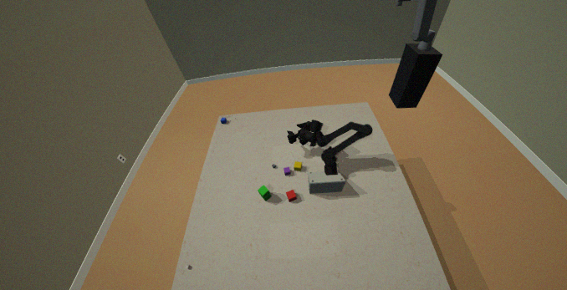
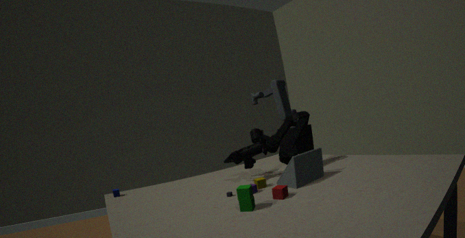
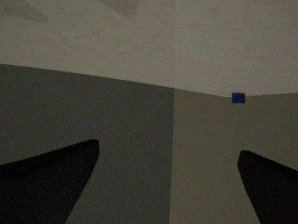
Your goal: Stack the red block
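The table point(image 1: 251, 238) has a pale, faintly mottled matte top. On it sit small, flat-coloured, hard-edged blocks. The red block point(image 1: 291, 195) is a cube and lies on the table just in front of the grey base point(image 1: 326, 182), a plain box with a sloped face in the exterior view. The green tower point(image 2: 245, 197) stands upright, taller than it is wide, like two cubes stacked; it is near the red block but apart from it, a clear gap between them. A yellow cube point(image 1: 298, 165) and a purple cube point(image 1: 287, 170) sit close together farther back, with a tiny dark cube point(image 1: 274, 165) beside them. A blue cube point(image 1: 223, 119) rests well apart, near the table's far corner.

The arm point(image 1: 343, 135) is matte black with rounded links, rising from the base and folding forward. Its gripper point(image 1: 293, 136) hangs above the table, well apart from the red block and the tower, beyond the yellow and purple cubes. In the wrist view the two dark fingers stand wide apart at the frame's edges, with only wall, table edge and the distant blue cube between them; the gripper is almost fully spread and holds nothing. The red block lies untouched on the table, not on the tower.
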`<state>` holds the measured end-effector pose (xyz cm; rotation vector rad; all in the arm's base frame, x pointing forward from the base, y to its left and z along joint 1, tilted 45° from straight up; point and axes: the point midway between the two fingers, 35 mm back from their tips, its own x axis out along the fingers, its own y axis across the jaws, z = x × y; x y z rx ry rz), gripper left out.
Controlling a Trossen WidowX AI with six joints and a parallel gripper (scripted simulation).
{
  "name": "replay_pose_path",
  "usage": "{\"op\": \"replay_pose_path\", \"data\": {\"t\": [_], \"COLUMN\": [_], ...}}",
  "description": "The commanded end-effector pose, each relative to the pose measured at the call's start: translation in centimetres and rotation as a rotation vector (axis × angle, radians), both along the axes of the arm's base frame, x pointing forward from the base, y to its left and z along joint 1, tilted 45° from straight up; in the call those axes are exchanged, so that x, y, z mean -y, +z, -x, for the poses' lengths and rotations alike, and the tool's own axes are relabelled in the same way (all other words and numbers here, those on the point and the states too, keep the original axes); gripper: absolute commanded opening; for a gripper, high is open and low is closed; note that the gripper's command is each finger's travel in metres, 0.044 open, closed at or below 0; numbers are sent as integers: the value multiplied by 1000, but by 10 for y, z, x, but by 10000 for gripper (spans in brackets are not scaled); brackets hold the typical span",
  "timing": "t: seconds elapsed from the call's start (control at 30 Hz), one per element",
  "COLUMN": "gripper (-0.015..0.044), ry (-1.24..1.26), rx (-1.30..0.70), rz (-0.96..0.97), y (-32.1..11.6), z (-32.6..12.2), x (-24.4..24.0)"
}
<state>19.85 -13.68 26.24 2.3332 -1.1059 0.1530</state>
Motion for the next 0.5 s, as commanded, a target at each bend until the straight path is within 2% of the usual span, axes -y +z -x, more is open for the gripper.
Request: {"op": "replay_pose_path", "data": {"t": [0.0,0.03,0.47], "gripper": [426,440,440], "ry": [2,6,185], "rx": [-9,-34,-689], "rz": [1,5,187], "y": [0,-2,-51], "z": [-1,-5,-91], "x": [0,-1,-44]}}
